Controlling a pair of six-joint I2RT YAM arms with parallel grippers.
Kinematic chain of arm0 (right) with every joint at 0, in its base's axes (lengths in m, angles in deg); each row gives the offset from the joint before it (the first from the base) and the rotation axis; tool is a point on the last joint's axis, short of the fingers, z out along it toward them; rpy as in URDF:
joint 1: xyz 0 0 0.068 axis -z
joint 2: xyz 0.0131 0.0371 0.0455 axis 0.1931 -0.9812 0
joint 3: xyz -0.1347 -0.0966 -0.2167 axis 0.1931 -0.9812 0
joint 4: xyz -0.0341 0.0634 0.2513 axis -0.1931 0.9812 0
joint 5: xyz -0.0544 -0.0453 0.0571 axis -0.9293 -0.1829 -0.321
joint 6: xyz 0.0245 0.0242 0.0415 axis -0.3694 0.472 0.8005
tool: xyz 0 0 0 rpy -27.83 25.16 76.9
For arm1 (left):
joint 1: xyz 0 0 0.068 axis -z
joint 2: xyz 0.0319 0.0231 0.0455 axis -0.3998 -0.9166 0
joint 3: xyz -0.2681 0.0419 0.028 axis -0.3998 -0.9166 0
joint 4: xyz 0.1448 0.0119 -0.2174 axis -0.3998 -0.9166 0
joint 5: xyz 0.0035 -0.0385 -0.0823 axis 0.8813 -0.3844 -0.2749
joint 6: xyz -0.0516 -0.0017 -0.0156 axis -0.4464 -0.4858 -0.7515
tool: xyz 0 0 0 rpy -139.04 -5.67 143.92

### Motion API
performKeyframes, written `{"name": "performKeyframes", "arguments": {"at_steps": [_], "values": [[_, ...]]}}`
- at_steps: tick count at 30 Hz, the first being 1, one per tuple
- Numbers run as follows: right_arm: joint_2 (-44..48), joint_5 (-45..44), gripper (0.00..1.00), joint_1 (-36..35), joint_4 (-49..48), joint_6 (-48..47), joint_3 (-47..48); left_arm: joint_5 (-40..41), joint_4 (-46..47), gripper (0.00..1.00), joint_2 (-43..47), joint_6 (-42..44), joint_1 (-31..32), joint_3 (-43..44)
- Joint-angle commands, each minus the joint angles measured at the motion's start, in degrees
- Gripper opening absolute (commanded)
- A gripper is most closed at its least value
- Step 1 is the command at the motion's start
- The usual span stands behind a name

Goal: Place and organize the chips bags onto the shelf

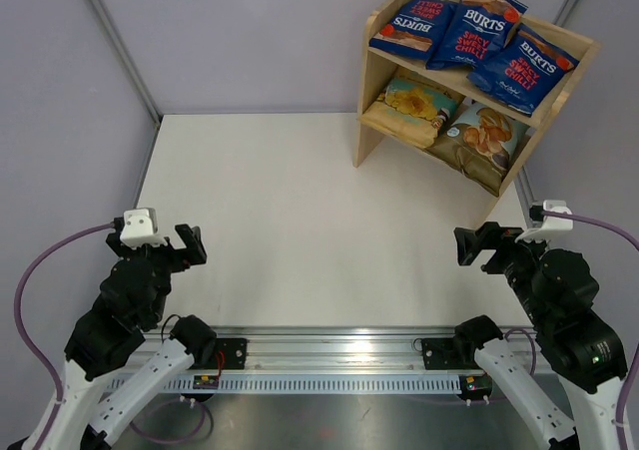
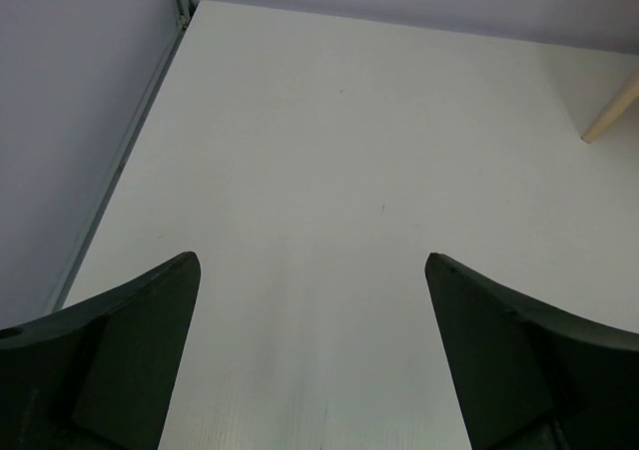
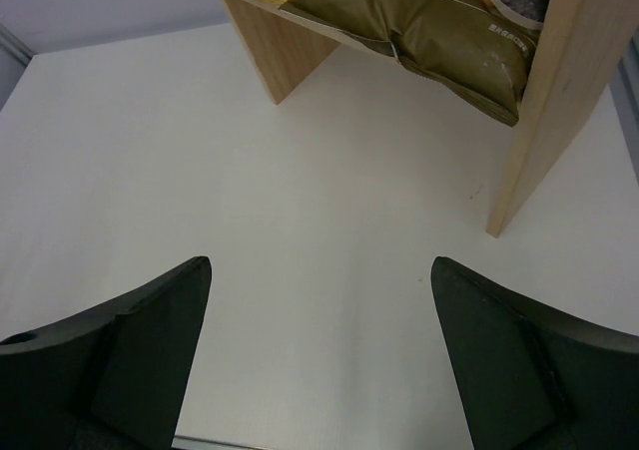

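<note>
The wooden shelf (image 1: 371, 91) stands at the table's far right. Three dark blue Burts bags (image 1: 412, 26), (image 1: 477, 26), (image 1: 524, 66) lie side by side on its top tier. On the lower tier lie a tan-yellow bag (image 1: 417, 106) and the olive Cassava bag (image 1: 481, 136). The right wrist view shows the Cassava bag's olive end (image 3: 439, 21) hanging over the lower board beside the side panel (image 3: 554, 101). My left gripper (image 1: 190, 245) (image 2: 312, 265) is open and empty over bare table. My right gripper (image 1: 477, 245) (image 3: 319, 265) is open and empty, in front of the shelf.
The white table (image 1: 290, 211) is bounded by grey walls at the left and back. A metal rail (image 1: 329, 355) carrying both arm bases runs along the near edge. A shelf foot (image 2: 611, 111) shows at the far right of the left wrist view.
</note>
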Motion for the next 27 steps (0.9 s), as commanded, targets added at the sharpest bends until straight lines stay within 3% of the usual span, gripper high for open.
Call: {"name": "performKeyframes", "arguments": {"at_steps": [1,5,18,27], "values": [[2.2,-4.3,0.99,-0.3,-1.2,-1.4,-1.0,-2.9,5.1,0.99,2.0,-0.1,-0.2,-1.3],[2.2,-4.9,0.99,-0.3,-1.7,-2.3,-2.6,-8.7,9.0,0.99,3.9,0.9,-1.0,-3.8],[0.0,-8.5,0.99,-0.4,-3.0,-1.5,-5.1,-23.0,11.3,0.99,-1.1,2.1,-17.7,-5.4],[-1.2,-10.0,1.0,-0.3,-3.5,-0.3,-6.5,-24.1,11.8,0.99,-1.5,2.3,-18.7,-5.8]]}}
